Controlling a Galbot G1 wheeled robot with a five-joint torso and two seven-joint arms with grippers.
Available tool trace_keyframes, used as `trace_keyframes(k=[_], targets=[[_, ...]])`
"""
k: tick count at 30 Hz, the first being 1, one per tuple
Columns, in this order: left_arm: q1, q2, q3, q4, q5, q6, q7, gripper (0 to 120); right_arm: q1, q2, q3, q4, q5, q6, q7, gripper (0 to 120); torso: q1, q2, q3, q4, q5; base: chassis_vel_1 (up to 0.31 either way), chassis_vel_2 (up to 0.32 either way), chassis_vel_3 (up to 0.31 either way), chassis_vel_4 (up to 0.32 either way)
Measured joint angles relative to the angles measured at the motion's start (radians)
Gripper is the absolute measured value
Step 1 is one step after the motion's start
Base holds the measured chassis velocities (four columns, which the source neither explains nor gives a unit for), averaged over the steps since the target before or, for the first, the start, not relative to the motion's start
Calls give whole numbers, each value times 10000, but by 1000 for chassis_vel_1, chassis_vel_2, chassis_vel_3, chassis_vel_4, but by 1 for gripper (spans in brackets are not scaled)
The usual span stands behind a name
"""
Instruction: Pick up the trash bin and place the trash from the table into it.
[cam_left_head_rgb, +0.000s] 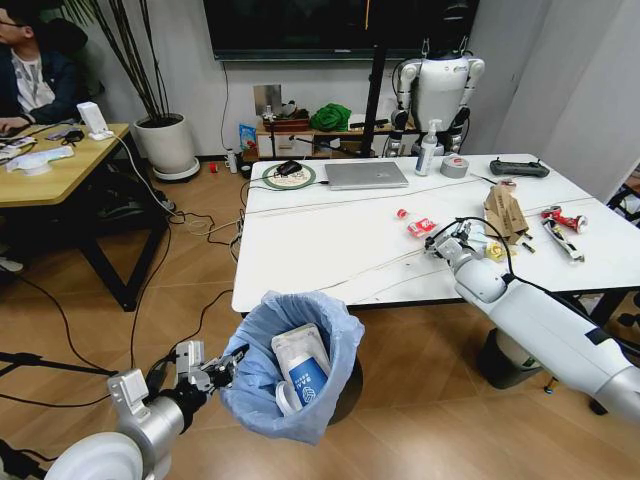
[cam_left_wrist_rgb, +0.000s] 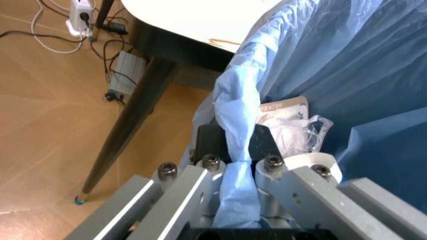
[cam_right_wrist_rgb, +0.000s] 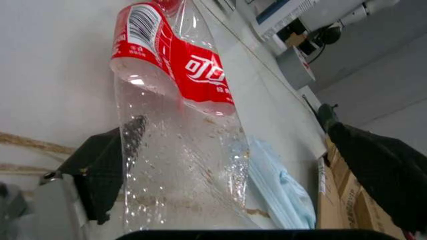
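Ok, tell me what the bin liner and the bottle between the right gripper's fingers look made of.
Bin liner: thin, soft light-blue plastic film, judging by its crinkles and bunched folds in the left gripper. Bottle: clear, glossy plastic, likely thin, since the table shows through it; its red label looks like printed film.

- A silver laptop is lying closed, well beyond the right tool and toward its left.
- A grey tape roll is sitting at the far edge, straight beyond that tool.
- A pump bottle is standing upright just beside the roll.
- A black controller is resting farther right.
- A potted plant is standing on the floor, far beyond the left tool.
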Motion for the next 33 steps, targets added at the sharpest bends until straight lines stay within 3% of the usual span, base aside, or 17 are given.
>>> trace_keyframes(k=[1,8,10,24,27,33], targets=[[0,0,0,0,0,0,0,0,0,0,0,0,0,0,0,99,0,0,0,0,0,0,0,0,0],[-56,9,15,66,-16,-3,2,0,127,102,-14,-468,106,666,-483,66,0,0,0,0,0,0,0,0,0],[-62,8,24,77,-16,-2,4,0,126,104,-14,-516,103,688,-501,63,0,0,0,0,0,0,0,0,0],[-35,6,43,100,-22,-8,14,0,77,75,-8,-574,35,732,-535,8,0,0,0,1,-1,0,0,0,0],[-33,-10,43,100,-11,-8,14,0,48,48,-5,-521,55,745,-540,0,0,0,-1,0,-2,0,0,0,0],[-44,-36,83,100,11,-8,15,0,23,-25,14,-440,192,887,-646,0,0,-3,0,0,-1,0,0,0,0]])
